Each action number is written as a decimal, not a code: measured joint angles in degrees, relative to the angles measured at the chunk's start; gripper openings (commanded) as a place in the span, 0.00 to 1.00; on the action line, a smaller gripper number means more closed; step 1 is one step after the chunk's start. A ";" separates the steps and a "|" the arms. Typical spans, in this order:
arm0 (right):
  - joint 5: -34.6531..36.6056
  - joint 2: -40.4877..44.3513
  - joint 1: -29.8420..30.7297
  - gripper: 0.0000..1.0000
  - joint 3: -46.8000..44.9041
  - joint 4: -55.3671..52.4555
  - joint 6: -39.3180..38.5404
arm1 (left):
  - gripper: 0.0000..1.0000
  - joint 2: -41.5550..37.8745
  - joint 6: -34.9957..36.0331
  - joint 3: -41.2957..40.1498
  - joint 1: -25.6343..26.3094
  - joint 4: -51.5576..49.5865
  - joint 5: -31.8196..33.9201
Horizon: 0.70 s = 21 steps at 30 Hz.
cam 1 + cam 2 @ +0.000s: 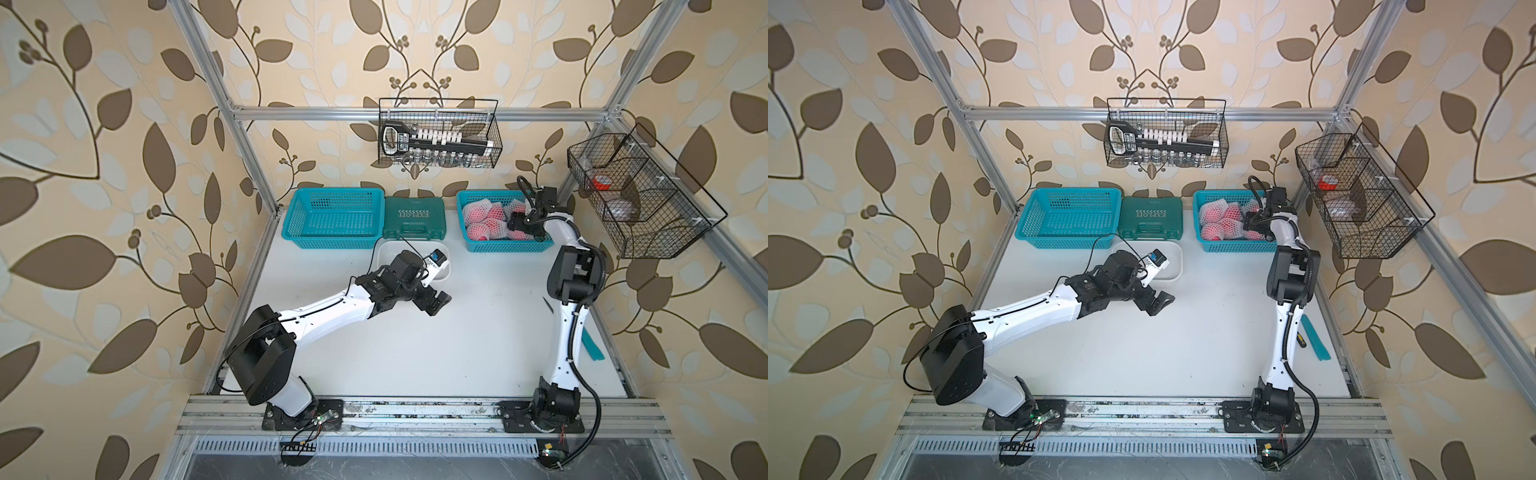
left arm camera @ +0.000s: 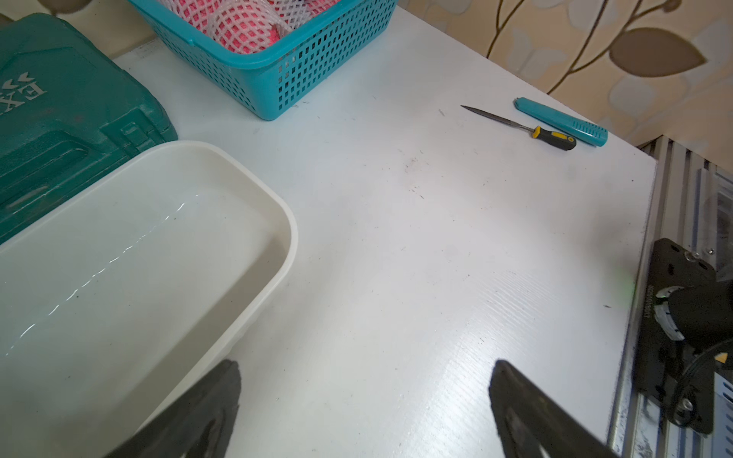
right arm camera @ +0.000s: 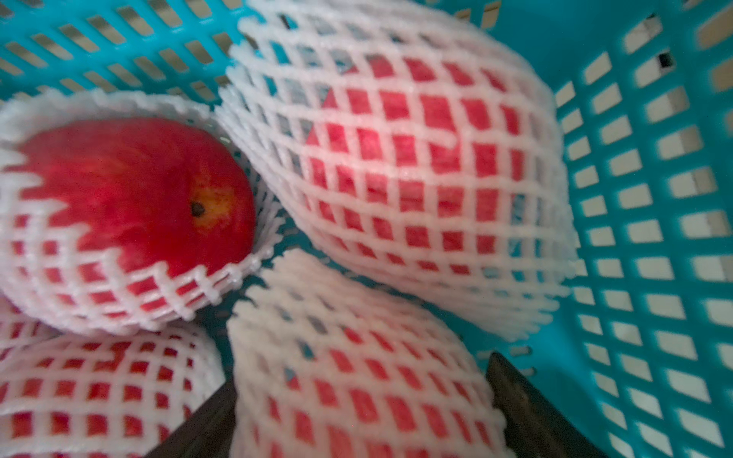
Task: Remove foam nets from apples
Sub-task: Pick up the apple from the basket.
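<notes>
The right pincer reaches into a teal perforated plastic basket, its two dark fingers spread wide on either side of a round red apple wrapped in a white diamond-mesh foam net. Both fingers lie at the net's edges; whether they press it, I cannot tell. Just past the fingertips lies a second netted apple, and beside that a third apple whose net leaves the red skin bare at one end. A fourth netted apple lies beside one finger

The left pincer hangs wide open and empty above the white tabletop, well apart from the apples. A white rectangular plastic tub lies just beside one finger. Beyond the tub is a dark green plastic tool case, and farther ahead the basket. Far off to the other side is a slim metal file with a black-and-yellow handle, beside a teal plastic sheath
</notes>
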<state>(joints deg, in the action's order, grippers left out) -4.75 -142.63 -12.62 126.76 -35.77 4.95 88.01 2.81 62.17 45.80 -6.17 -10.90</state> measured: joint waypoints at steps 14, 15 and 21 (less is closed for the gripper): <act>0.02 1.36 -0.04 0.76 -2.82 2.58 1.55 | 0.99 -1.62 0.02 -1.40 0.00 0.39 5.14; 0.02 1.70 -0.04 0.75 -3.43 2.93 1.64 | 0.99 -1.86 0.02 -1.42 0.00 0.37 5.33; -0.04 4.48 -0.04 0.76 -7.21 3.80 2.21 | 0.99 -2.67 0.02 -1.60 0.00 0.42 6.19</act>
<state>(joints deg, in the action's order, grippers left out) -4.80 -138.15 -12.67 119.55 -31.97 7.16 85.34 2.83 60.58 45.80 -5.76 -4.71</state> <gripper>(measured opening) 0.758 0.987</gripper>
